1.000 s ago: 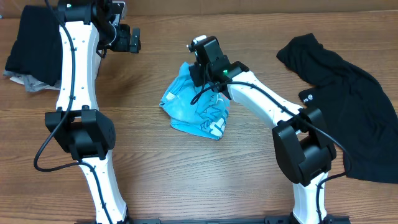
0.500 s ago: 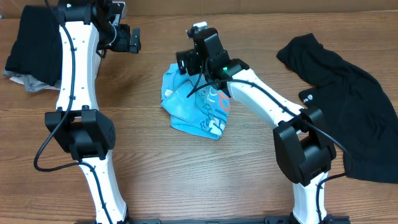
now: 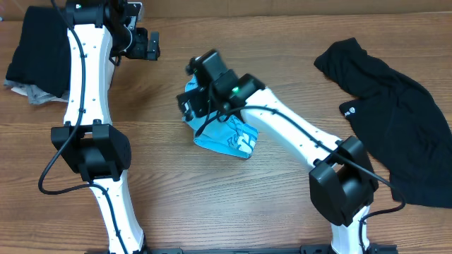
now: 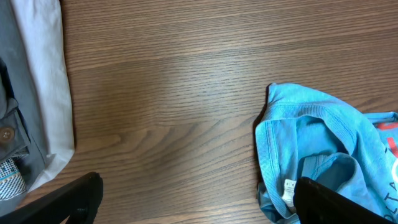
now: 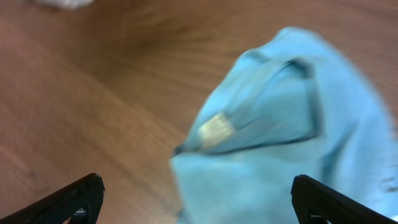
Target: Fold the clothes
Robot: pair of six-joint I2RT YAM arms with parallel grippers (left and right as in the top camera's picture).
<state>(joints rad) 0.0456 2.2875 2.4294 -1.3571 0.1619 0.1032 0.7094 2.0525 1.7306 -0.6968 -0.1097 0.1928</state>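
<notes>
Mid worktop (image 3: 169,183), crumpled light blue cotton T-shirt (image 3: 226,141) looks floppy; collar (image 4: 298,115) is the grab spot. Left fingers (image 4: 68,199), right fingers (image 5: 71,198) apart.

I see a brown wooden desk (image 3: 162,162), its grain running left to right. Beyond its far edge runs a paler tan band (image 3: 296,4); I can't tell what it is.

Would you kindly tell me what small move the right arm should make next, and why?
Probably lower the right jaws and close on the collar of the crumpled light blue T-shirt: they hover open over it, holding nothing.
</notes>
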